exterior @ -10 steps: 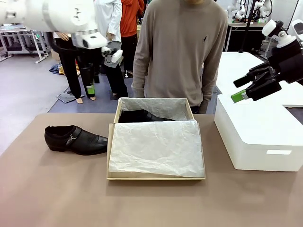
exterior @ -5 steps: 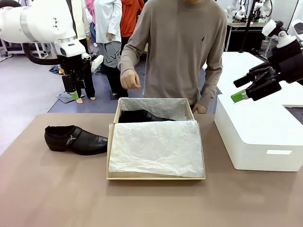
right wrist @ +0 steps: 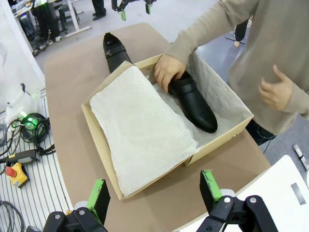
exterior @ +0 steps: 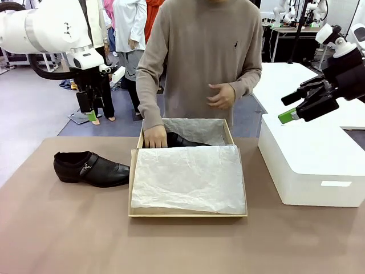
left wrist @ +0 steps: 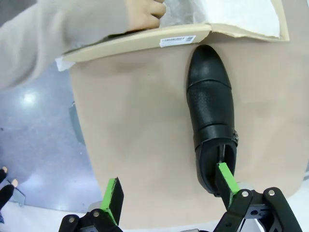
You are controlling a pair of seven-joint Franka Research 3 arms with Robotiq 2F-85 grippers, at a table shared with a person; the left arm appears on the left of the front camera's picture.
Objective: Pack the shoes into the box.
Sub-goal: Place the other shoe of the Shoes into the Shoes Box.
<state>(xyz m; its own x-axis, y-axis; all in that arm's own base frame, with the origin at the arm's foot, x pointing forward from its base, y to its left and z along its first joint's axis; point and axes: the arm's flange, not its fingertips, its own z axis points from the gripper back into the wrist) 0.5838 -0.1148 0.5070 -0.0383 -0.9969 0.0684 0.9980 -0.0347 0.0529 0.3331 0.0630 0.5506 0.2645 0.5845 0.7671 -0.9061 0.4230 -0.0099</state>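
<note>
The person's hand [exterior: 155,137] has been brought down onto the packed shoe [right wrist: 193,99] at the far end of the box [exterior: 188,214], so 1 shoe is likely being set straight. The other shoe [exterior: 91,169] is left on the table [exterior: 68,228], just beside the box, so half the job is judged undone. It is laid left to right, toe pointed at the box. The left gripper [left wrist: 169,186] is held spread high near its heel; the right gripper [right wrist: 154,188] is spread too, empty.

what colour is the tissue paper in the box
White tissue paper; clearest in right wrist view.
</note>
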